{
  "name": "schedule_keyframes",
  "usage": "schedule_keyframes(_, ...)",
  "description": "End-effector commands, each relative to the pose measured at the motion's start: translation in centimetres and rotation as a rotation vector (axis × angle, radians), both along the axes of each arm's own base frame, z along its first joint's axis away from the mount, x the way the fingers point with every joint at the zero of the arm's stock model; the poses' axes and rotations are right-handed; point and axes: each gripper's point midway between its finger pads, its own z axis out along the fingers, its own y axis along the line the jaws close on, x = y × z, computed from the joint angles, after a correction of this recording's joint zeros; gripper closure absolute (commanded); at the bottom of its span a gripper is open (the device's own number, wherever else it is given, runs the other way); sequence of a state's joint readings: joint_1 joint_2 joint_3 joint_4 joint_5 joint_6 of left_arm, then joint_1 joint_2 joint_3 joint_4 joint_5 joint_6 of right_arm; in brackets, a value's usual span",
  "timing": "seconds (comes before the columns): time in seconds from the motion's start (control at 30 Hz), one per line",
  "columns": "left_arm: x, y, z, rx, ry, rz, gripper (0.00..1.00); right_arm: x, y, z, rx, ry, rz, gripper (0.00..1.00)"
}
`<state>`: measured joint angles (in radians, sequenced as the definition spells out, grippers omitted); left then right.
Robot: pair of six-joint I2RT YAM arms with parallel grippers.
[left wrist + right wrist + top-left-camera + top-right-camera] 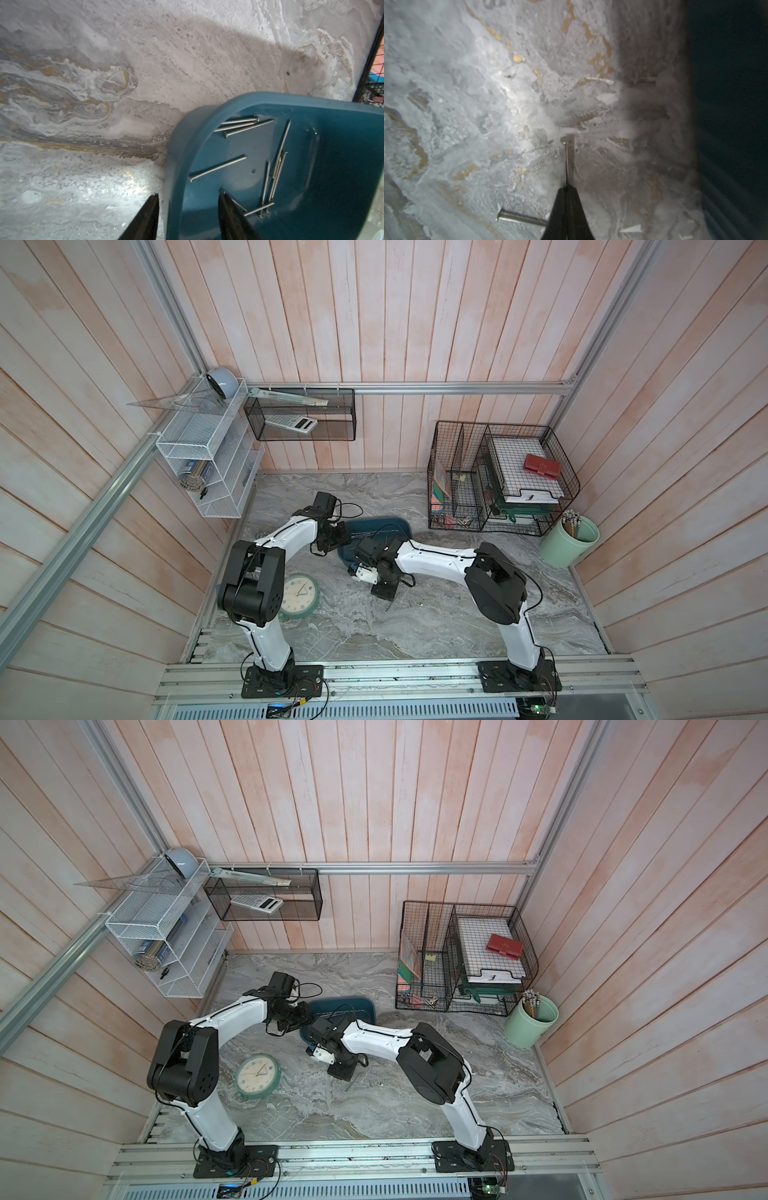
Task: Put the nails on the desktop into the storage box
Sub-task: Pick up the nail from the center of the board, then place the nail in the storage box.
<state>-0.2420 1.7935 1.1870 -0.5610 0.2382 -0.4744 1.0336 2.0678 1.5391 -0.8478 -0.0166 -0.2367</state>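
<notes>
The teal storage box [376, 526] lies on the marble desktop [415, 626] between my two arms. Several nails [274, 172] lie inside it. My left gripper [188, 192] stands open astride the box's left wall [176, 166], one finger on the desktop side and one inside, with a gap showing on each side. My right gripper [566, 187] is shut on a thin nail [566, 158] that sticks out beyond its tips, head first, just over the desktop. Another nail [519, 219] lies flat on the desktop beside those fingers. In both top views this gripper [386, 598] [348, 1078] points down in front of the box.
A round green clock [297, 595] lies flat near the left arm. Black wire baskets [498, 481] and a mint-green cup of pencils [569, 541] stand at the back right. A white wire rack [208, 456] hangs on the left wall. Small white scraps [632, 228] lie near the box.
</notes>
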Motion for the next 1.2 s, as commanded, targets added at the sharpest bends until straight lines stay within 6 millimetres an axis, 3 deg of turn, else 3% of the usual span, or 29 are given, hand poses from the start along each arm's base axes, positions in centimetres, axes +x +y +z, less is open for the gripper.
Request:
schedule_keyframes(0.0, 0.0, 0.2, -0.5, 0.002, 0.009, -0.002, 0.49, -0.2, -0.3, 5.1, 0.073, -0.055, -0.011, 1.00)
schedule_keyframes(0.2, 0.1, 0.1, -0.5, -0.009, 0.009, 0.000, 0.49, -1.8, -0.9, 9.3, 0.186, -0.035, -0.034, 1.00)
schedule_keyframes(0.3, 0.1, 0.1, -0.4, -0.012, 0.007, -0.002, 0.49, -0.4, -0.8, 11.1, 0.244, -0.081, -0.074, 1.00)
schedule_keyframes(0.43, 0.0, -0.1, -0.4, -0.017, 0.008, -0.003, 0.49, 3.2, -0.1, 13.0, 0.363, -0.098, -0.164, 1.00)
schedule_keyframes(0.53, 0.1, -0.1, -0.4, -0.020, 0.008, -0.003, 0.49, 5.9, 0.7, 12.9, 0.434, -0.055, -0.203, 1.00)
schedule_keyframes(0.73, 0.0, -0.1, -0.5, -0.020, 0.009, -0.005, 0.49, 9.4, 1.6, 9.2, 0.398, 0.030, -0.233, 1.00)
schedule_keyframes(0.77, 0.0, -0.1, -0.6, -0.020, 0.013, -0.004, 0.49, 9.6, 1.7, 8.9, 0.388, 0.056, -0.209, 0.88)
schedule_keyframes(0.83, 0.0, -0.1, -0.6, -0.022, 0.014, -0.006, 0.49, 9.5, 1.9, 8.4, 0.359, 0.112, -0.207, 0.66)
schedule_keyframes(0.87, 0.0, -0.2, -0.5, -0.025, 0.014, -0.005, 0.49, 9.3, 1.9, 8.6, 0.356, 0.111, -0.205, 0.61)
schedule_keyframes(1.07, 0.0, -0.2, -0.5, -0.030, 0.013, -0.004, 0.49, 7.3, 0.6, 14.5, 0.497, 0.022, -0.209, 0.51)
schedule_keyframes(1.17, 0.0, -0.3, -0.5, -0.031, 0.013, -0.005, 0.49, 4.3, -0.6, 16.1, 0.507, 0.000, -0.181, 0.50)
